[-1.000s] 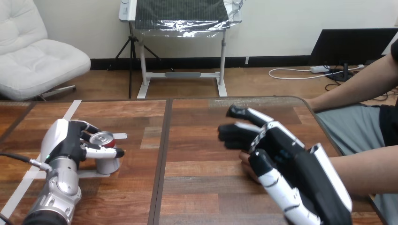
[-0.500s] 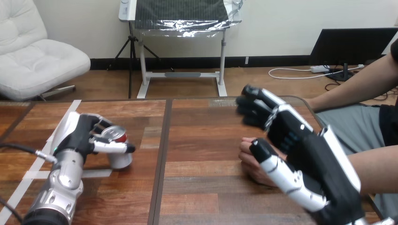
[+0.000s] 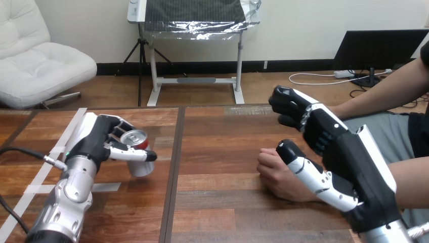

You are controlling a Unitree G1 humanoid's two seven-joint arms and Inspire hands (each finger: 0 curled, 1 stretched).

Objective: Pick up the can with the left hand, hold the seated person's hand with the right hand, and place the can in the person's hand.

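The left hand [image 3: 101,144], forearm angled up from below, has fingers and thumb curled round the tilted can [image 3: 133,137], well left of the person's hand [image 3: 275,174] on the tabletop [image 3: 217,202]. The right hand [image 3: 334,152] hangs over the person's hand, fingers loosely bent, gripping nothing.

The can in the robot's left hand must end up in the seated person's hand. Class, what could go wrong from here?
1. The can sits tilted in the left hand, its thumb across the front; it might slip in transit.
2. The person's hand lies curled on the table, offering no open palm.
3. The right hand hangs over it with its thumb across, not gripping, and may block the placement.
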